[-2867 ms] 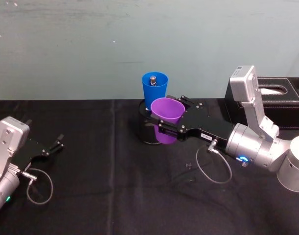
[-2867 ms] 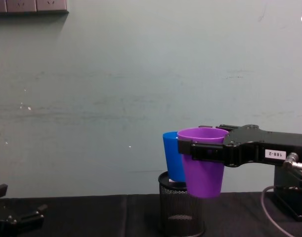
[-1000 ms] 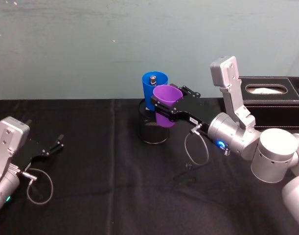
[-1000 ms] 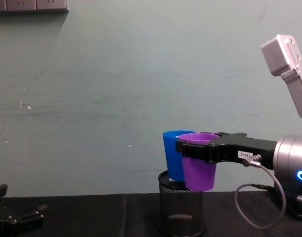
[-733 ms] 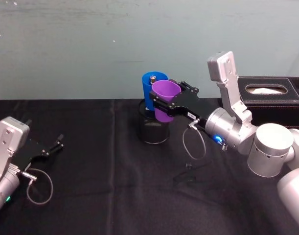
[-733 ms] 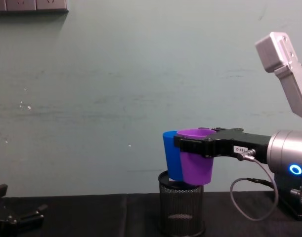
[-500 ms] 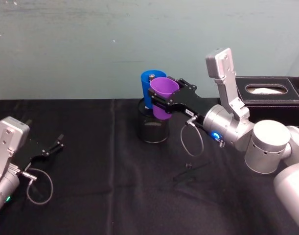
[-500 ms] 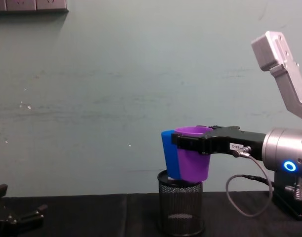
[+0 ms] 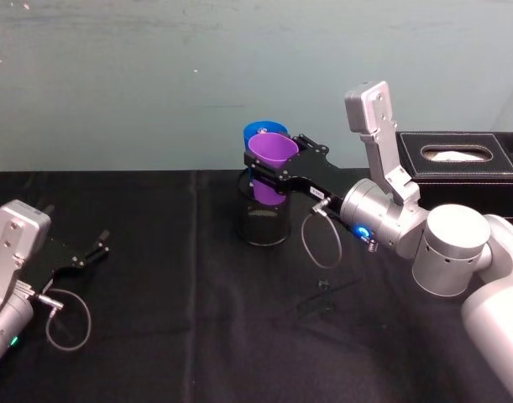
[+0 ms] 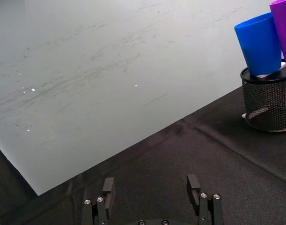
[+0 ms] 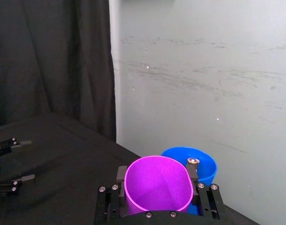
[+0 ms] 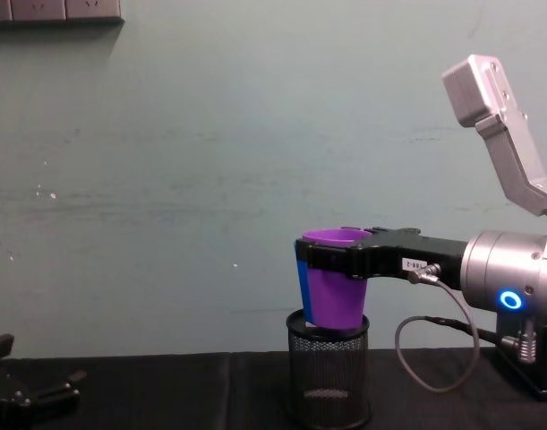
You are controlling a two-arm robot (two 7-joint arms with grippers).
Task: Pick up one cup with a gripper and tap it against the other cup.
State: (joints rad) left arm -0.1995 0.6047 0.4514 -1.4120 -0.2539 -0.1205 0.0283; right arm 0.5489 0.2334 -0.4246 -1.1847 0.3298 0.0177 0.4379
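1. We list a pale green wall (image 9: 113,84) across the far side.
2. A bench (image 9: 172,336) under black cloth carries everything else.
3. The silver right arm (image 9: 449,252) reaches from the near right toward the far middle. A blue ring light (image 12: 508,300) glows on its wrist.
4. A black tissue box (image 9: 462,155) sits at the far right, against the wall.
5. The left gripper (image 10: 150,187) lies low at the near left of the bench, well apart from the cups. Its fingers are spread wide with nothing between them.
6. The long flat black right gripper (image 9: 273,172), with a small white label (image 12: 414,265), is clamped on the purple tumbler just below the rim, one finger on each side.
7. A black wire-mesh holder (image 12: 327,381) stands at the far middle of the bench.
8. The purple plastic tumbler (image 11: 156,185), tapered and mouth up, is held in the air with its base just over the holder's rim. It sits just in front of the blue tumbler. Their sides look to be touching, though we cannot tell for certain.
9. The bright blue plastic tumbler (image 10: 259,44), tapered, stands upright on top of the mesh holder on the far side of the purple one.
10. A grey cable loop (image 9: 319,243) hangs from the right wrist.
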